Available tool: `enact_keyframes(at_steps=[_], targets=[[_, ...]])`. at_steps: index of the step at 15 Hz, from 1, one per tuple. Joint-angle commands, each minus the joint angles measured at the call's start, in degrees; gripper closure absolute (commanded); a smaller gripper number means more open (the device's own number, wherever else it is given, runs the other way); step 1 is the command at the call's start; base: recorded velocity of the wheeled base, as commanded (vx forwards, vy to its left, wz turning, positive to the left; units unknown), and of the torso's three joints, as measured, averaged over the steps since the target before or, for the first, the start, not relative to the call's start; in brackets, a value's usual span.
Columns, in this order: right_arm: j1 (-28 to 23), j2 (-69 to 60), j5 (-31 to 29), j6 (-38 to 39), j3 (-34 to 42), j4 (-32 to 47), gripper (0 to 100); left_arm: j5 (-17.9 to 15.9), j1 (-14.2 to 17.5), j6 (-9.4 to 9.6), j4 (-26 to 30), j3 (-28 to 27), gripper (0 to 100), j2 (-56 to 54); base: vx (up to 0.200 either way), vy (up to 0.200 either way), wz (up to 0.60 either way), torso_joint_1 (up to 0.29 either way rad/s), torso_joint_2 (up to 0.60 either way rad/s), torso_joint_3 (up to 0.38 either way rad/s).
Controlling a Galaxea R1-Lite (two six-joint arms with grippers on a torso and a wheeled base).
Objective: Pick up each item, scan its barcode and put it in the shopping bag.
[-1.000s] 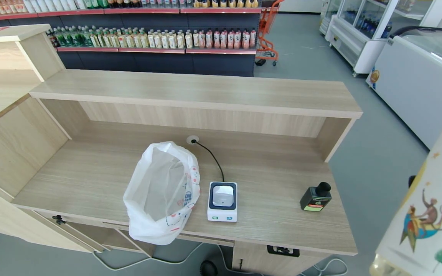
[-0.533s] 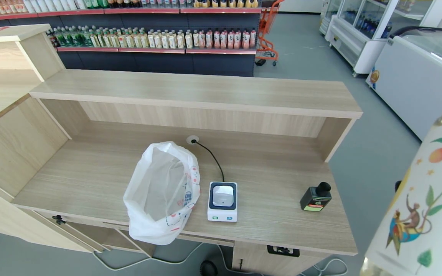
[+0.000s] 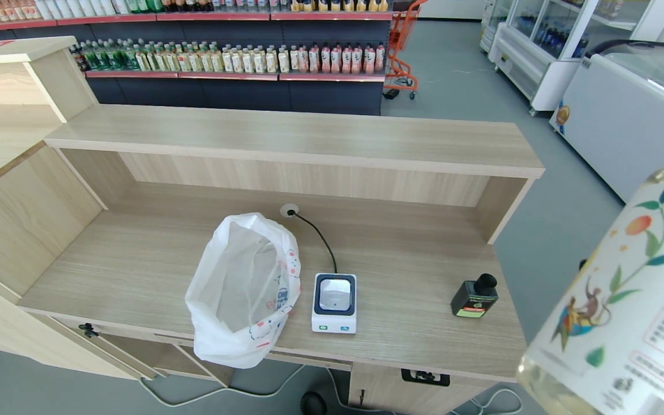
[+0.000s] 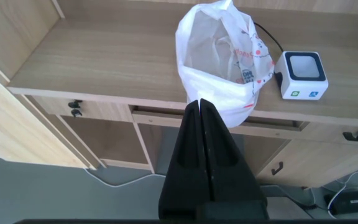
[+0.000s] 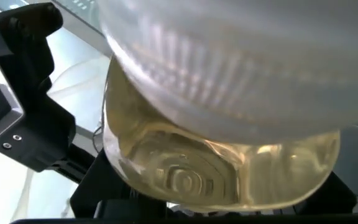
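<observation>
Bottle (image 3: 620,300) shifted leftward, more label (image 3: 663,340) showing

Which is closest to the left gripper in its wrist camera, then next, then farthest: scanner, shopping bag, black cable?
From the left gripper:
1. shopping bag, straight ahead of it.
2. scanner, beside the bag.
3. black cable, farther back, behind the scanner.

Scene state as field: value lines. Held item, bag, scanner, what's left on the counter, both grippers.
held: large bottle of pale liquid, in right gripper, off the counter, robot's right
bag: shopping bag, open, standing left of scanner
scanner: on counter, window facing up
left to scan: small dark bottle, standing right of scanner
left gripper: shut, empty, in front of the counter
</observation>
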Motion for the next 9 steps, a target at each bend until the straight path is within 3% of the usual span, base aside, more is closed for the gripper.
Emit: enact_keyframes(at_steps=[1, 4, 7, 9], targets=[[-1.03, 3.02, -6.03, -8.78, 1.68, 0.15, 100, -0.02, 0.0, -0.01, -0.01, 0.02, 100, 0.06, 0.0, 0.0, 0.0, 0.0, 0.0, 0.0], [-5.87, 9.97, -25.71, -36.64, 8.09, -1.17, 100, -0.02, 0.0, -0.01, 0.08, 0.02, 100, 0.06, 0.0, 0.0, 0.0, 0.0, 0.0, 0.0], [-13.25, 14.27, -32.57, -54.66, 15.74, -10.22, 100, -0.02, 0.0, -0.01, -0.01, -0.07, 100, 0.06, 0.0, 0.0, 0.0, 0.0, 0.0, 0.0], [-15.18, 16.38, -39.51, -61.51, 17.06, -11.71, 100, -0.02, 0.0, -0.01, -0.01, -0.07, 100, 0.06, 0.0, 0.0, 0.0, 0.0, 0.0, 0.0]])
